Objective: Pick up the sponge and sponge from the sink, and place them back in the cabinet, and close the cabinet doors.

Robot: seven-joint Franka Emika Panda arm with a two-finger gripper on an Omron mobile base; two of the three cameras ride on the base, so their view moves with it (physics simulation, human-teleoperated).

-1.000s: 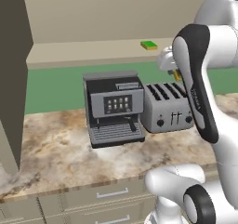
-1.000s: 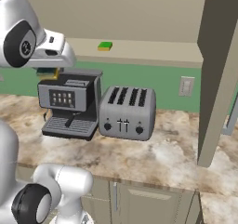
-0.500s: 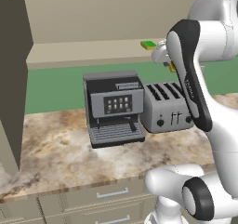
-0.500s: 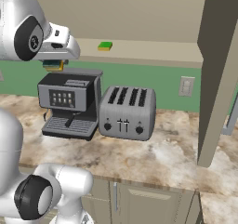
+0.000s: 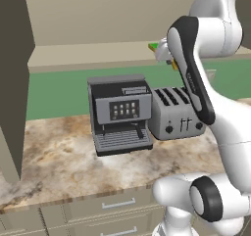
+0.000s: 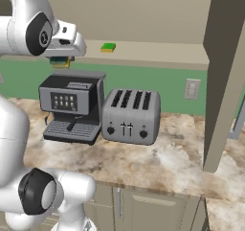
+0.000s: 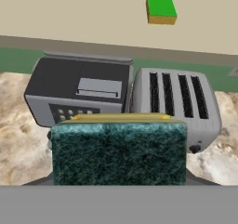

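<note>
Pincer [image 6: 60,61] clenched on dark sponge [image 7: 119,151], has risen toward shelf [image 5: 88,54], probably short of it; green sponge [image 6: 108,47] already there.

I see the coffee machine [image 6: 72,108] and toaster [image 6: 131,116] side by side on the counter [image 6: 158,160], machine to the left, both against the back wall. Above them runs the cabinet shelf [image 6: 158,55], with one sponge [image 6: 108,47] lying on it. The second sponge [image 7: 119,151] sits in my gripper [image 6: 60,61], over the machine, just before the shelf edge. An open door [image 6: 222,76] stands at right.
</note>
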